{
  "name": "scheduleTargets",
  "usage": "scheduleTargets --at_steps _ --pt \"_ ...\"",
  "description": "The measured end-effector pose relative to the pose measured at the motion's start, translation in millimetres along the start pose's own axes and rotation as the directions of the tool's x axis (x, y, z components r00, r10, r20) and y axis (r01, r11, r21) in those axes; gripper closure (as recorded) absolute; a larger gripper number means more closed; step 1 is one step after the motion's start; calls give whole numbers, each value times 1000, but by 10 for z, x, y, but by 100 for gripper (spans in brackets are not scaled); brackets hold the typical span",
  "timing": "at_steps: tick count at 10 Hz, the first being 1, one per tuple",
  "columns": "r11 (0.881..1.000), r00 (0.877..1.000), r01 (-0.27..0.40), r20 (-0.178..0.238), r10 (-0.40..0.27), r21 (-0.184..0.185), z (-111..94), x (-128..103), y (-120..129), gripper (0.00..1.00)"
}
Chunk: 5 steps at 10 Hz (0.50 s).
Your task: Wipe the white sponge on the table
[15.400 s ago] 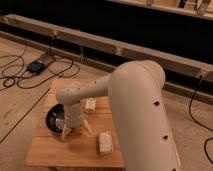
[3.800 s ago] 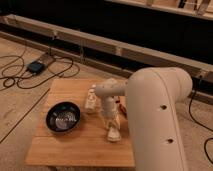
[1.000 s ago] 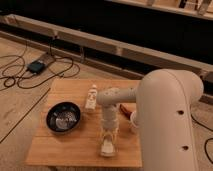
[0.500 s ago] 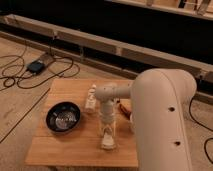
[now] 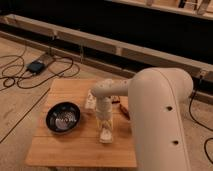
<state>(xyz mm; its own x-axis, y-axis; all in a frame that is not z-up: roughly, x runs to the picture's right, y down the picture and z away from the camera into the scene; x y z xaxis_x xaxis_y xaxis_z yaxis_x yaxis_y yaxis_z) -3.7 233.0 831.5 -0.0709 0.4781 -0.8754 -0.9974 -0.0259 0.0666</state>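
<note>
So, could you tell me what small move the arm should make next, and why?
Probably a short sideways stroke that drags the white sponge across the table while pressing down. The hand is down at the sponge near the table's middle front, and bare wood lies to its left, in front of the black bowl. Stroking that way looks safe if it stays short of the bowl.

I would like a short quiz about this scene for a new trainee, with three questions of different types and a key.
1. True or false: the black bowl stands on the floor.
2. Which thing lies directly under the gripper? A) the white sponge B) the black bowl C) a cable
3. Fill in: the narrow white object lies between the bowl and the robot's ____.

Key: 1 false, it is on the table. 2 A. 3 arm.
</note>
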Motion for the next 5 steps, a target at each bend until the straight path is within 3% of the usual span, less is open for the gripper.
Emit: scheduleTargets --at_steps 2,5 --pt "999 999 29 21 -30 17 -60 6 46 25" --pt "996 997 59 37 -61 60 -103 63 64 20"
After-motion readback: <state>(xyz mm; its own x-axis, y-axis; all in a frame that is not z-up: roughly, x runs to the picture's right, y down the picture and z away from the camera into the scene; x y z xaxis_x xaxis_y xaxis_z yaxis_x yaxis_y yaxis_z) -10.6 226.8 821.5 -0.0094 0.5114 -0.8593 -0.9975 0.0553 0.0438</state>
